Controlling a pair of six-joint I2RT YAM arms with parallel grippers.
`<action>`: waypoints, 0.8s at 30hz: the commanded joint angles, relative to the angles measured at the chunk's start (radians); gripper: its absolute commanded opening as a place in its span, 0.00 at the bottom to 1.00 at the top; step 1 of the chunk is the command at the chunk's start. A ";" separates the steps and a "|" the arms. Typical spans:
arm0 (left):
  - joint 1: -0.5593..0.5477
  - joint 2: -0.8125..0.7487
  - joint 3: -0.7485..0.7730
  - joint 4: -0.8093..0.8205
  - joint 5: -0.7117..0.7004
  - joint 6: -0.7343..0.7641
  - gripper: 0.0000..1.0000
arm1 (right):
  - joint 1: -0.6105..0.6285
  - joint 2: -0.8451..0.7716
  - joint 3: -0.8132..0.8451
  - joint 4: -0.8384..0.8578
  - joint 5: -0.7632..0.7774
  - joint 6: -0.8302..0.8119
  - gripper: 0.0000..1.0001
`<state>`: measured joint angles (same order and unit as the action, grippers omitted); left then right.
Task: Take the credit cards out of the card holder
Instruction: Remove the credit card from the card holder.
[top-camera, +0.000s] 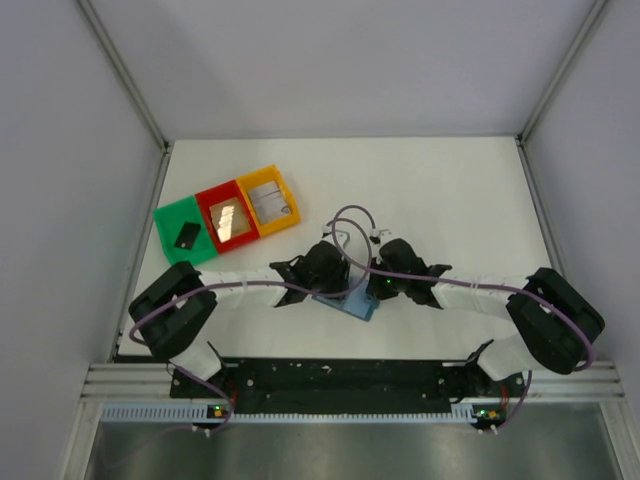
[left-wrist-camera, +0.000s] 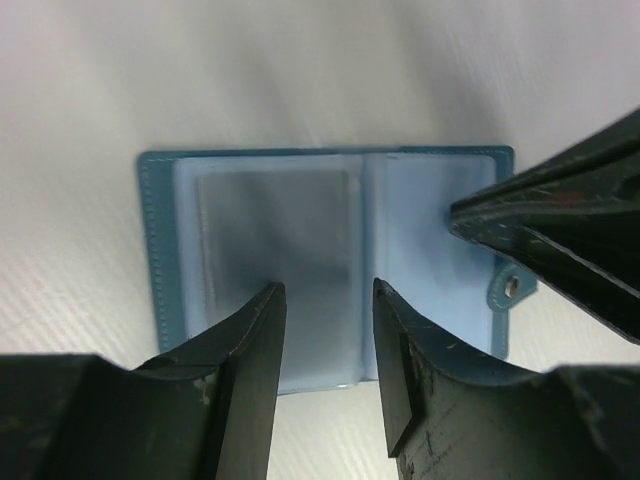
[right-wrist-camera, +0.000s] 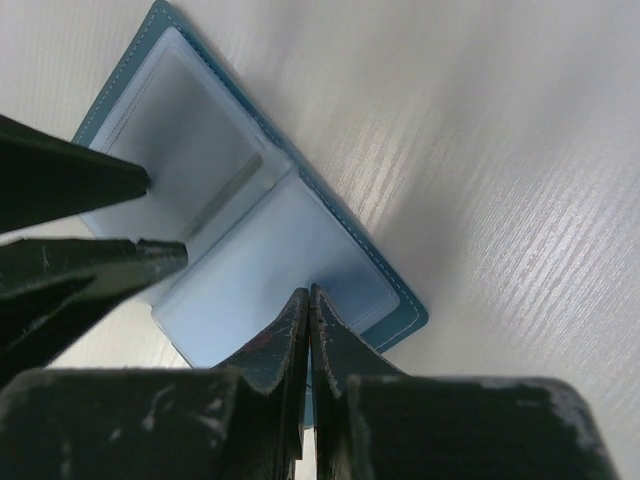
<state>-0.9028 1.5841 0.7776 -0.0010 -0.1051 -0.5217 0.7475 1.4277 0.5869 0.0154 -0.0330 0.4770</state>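
The blue card holder (left-wrist-camera: 160, 250) lies open and flat on the white table, and shows small under both wrists in the top view (top-camera: 357, 305). A greyish credit card (left-wrist-camera: 275, 225) sits inside its left clear pocket, also seen from the right wrist (right-wrist-camera: 190, 140). My left gripper (left-wrist-camera: 328, 290) hangs open just above that pocket and the hinge, with nothing between its fingers. My right gripper (right-wrist-camera: 308, 292) is shut, its tips resting on the other pale pocket (right-wrist-camera: 260, 270). Those tips come in from the right in the left wrist view (left-wrist-camera: 460, 215).
Three small trays stand in a row at the back left: green (top-camera: 165, 218) with a dark card, red (top-camera: 213, 192) with a shiny card, yellow (top-camera: 262, 174) with a grey card. White walls close in the table on three sides.
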 joint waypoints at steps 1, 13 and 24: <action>-0.022 0.033 0.011 -0.007 0.162 -0.052 0.45 | -0.008 -0.015 -0.013 0.040 -0.022 0.018 0.00; -0.021 -0.016 -0.029 0.076 0.212 -0.123 0.45 | -0.028 -0.075 -0.038 0.103 -0.061 0.054 0.00; 0.060 -0.214 -0.104 0.115 0.160 -0.161 0.47 | -0.028 -0.095 0.008 0.037 -0.044 0.029 0.03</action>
<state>-0.8997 1.4906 0.6971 0.0673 0.0895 -0.6697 0.7280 1.3510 0.5526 0.0673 -0.0792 0.5179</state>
